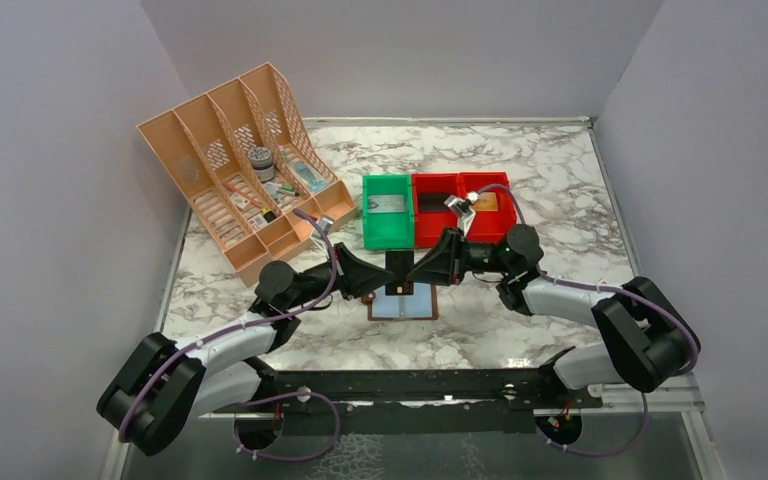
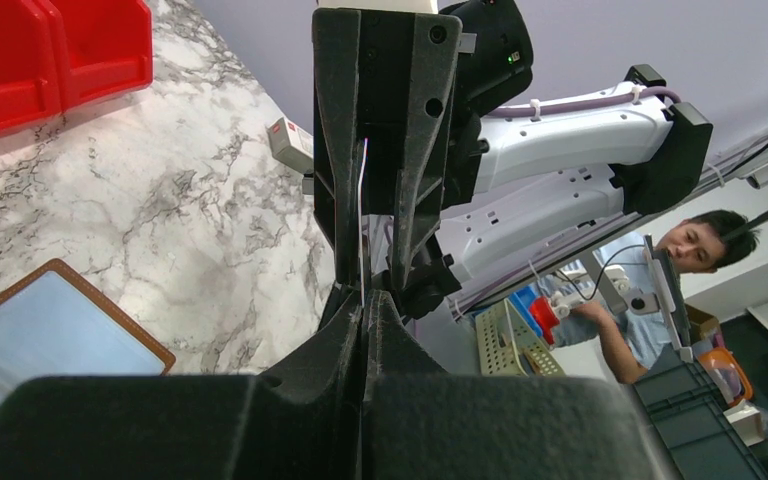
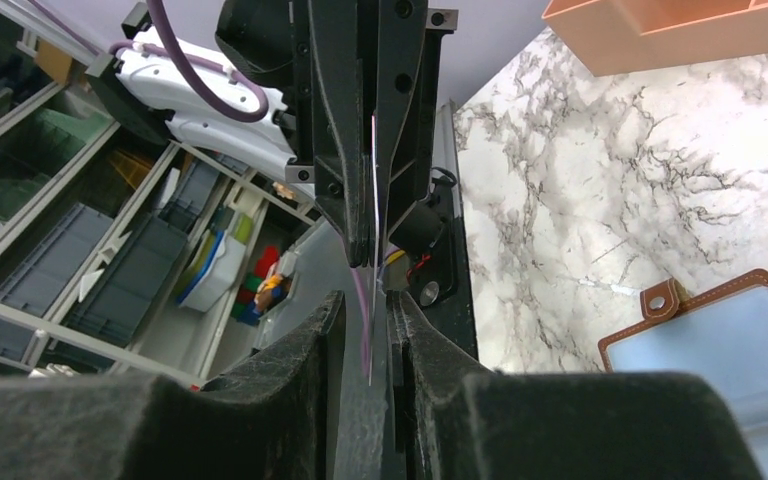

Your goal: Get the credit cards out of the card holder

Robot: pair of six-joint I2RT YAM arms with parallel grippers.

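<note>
The card holder (image 1: 402,304) lies open on the marble, brown rim and pale blue lining up; it also shows in the left wrist view (image 2: 55,330) and in the right wrist view (image 3: 720,345). Just above it the two grippers meet tip to tip around one credit card (image 1: 400,270), held flat. My left gripper (image 1: 386,273) (image 2: 363,298) is shut on the card's edge (image 2: 362,200). My right gripper (image 1: 415,270) (image 3: 365,305) stands around the card's other end (image 3: 373,180) with a gap between its fingers.
A green bin (image 1: 388,211) and two red bins (image 1: 438,208) (image 1: 490,205) stand just behind the grippers. An orange file organiser (image 1: 245,165) stands at the back left. A small white-and-red box (image 2: 290,145) lies on the marble near the red bins (image 2: 50,60).
</note>
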